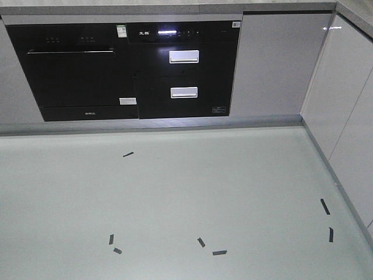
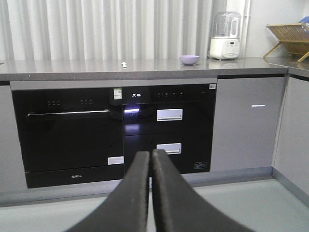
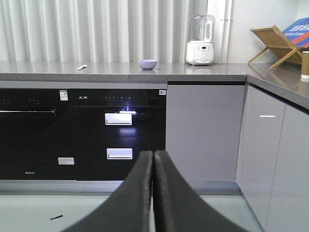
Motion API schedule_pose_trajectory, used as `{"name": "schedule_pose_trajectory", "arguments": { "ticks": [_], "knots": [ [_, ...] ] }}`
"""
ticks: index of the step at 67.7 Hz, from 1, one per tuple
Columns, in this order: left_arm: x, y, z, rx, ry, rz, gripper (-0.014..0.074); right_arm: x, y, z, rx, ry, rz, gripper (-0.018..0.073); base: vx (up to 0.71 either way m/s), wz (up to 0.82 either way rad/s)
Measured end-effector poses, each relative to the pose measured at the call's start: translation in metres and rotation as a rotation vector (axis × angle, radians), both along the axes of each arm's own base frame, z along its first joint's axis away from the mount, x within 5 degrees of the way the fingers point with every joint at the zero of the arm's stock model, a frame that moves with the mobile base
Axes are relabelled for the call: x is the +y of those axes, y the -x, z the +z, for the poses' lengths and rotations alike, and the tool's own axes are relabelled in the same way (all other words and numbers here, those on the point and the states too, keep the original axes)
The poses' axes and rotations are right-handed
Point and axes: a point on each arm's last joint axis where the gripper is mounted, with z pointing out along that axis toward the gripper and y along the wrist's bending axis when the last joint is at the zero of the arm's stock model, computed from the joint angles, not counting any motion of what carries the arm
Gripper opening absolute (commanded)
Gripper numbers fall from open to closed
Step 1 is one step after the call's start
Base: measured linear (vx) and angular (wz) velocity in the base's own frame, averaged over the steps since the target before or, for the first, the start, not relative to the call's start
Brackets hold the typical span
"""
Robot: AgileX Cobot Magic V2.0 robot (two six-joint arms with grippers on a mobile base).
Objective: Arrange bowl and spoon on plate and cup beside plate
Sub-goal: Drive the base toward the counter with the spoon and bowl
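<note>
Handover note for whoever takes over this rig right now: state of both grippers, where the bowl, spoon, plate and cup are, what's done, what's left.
Left gripper: shut, empty.
Right gripper: shut, empty.
Bowl: upright on the grey counter, above the black appliances.
Spoon: lying on the same counter, left of the bowl and apart from it.
Cup: only a sliver shows at the right edge of the right wrist view, on the side counter.
Plate: not seen in any view.
Done: nothing arranged.
Left: find the plate, put the bowl and spoon on it, stand the cup beside it.
</note>
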Motion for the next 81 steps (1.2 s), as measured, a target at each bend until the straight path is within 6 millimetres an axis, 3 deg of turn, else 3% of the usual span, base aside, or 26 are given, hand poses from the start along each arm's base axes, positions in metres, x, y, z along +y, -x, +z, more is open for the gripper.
{"name": "schedule_pose_trajectory", "arguments": {
  "ticks": [81],
  "knots": [
    [0.0, 0.0, 0.0, 0.0, 0.0, 0.0, -0.0006, 0.0, 0.0, 0.0, 0.0, 0.0, 0.0, -0.0011, 0.13, 0.04]
  ]
}}
